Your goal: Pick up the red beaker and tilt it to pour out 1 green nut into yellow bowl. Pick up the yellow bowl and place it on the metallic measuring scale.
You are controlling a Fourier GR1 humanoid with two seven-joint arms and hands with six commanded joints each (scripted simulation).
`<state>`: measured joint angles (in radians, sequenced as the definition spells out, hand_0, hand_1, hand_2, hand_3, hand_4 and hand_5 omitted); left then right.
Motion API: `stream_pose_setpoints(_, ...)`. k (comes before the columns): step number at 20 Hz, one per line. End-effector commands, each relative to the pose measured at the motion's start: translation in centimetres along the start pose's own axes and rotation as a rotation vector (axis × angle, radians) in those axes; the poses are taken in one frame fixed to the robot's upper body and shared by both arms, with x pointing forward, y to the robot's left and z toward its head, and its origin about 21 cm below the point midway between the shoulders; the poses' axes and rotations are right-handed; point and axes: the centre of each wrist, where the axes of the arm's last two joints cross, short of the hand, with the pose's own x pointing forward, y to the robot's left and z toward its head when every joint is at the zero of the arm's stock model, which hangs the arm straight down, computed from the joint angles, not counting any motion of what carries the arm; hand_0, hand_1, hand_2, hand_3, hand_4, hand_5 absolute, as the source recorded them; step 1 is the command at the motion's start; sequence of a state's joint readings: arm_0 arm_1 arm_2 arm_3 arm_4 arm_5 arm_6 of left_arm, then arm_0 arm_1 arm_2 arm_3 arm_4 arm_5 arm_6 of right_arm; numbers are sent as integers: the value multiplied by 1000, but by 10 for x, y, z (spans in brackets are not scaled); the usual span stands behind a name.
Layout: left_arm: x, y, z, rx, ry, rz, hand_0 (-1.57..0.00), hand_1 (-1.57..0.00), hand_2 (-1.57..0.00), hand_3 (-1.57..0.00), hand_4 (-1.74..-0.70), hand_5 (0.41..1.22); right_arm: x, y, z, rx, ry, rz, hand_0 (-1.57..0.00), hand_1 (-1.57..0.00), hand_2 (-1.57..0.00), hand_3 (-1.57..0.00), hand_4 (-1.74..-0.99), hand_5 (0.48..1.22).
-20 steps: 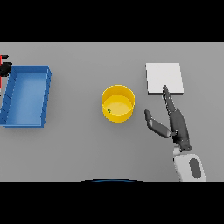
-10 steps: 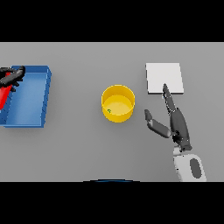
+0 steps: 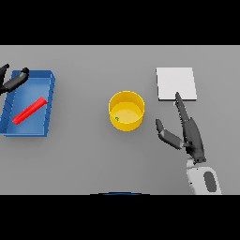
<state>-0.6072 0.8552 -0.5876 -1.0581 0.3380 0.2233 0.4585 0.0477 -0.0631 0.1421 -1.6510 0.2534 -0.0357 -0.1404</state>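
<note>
The yellow bowl [image 3: 126, 110] stands mid-table with a small green nut [image 3: 116, 118] inside it. To its right my right hand [image 3: 190, 136] rests open, fingers pointing up toward the pale square scale [image 3: 176, 84], thumb stretched toward the bowl without touching it. The red beaker [image 3: 29, 110] lies tilted on its side inside the blue tray [image 3: 48, 108] at the left. My left hand [image 3: 12, 81] hovers at the tray's far left corner, fingers straight and empty.
The blue tray takes up the left edge of the table. Bare grey tabletop lies between the bowl and the scale.
The left hand has let go of the red beaker, which now lies in the blue tray, and has drawn back up and left. The right hand has held still.
</note>
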Motion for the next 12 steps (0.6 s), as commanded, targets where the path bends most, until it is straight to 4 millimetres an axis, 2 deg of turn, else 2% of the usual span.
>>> stream_pose_setpoints(1,-1,2,0,12,-22,11,-68,-60,-57,-48,-708,658,3,-2,-1,-7,8,27,1,1,1,1,-1175,672)
stream_pose_setpoints(4,-2,0,1,25,-60,38,-34,-30,-29,-24,-710,679,11,1,-9,84,-40,104,1,1,1,1,-1132,703)
stream_pose_setpoints(6,-1,2,2,45,-67,38,-22,-19,-18,-15,-710,689,16,-8,-17,187,-75,190,1,1,1,1,-1153,728)
stream_pose_setpoints(9,2,0,2,29,-85,58,-11,-9,-9,-7,-719,670,28,-7,-36,360,-83,434,1,1,1,1,-1204,708)
stream_pose_setpoints(12,4,-5,3,12,-91,67,-5,-4,-4,-3,-719,665,46,1,-61,527,-171,679,1,1,1,1,-1222,701)
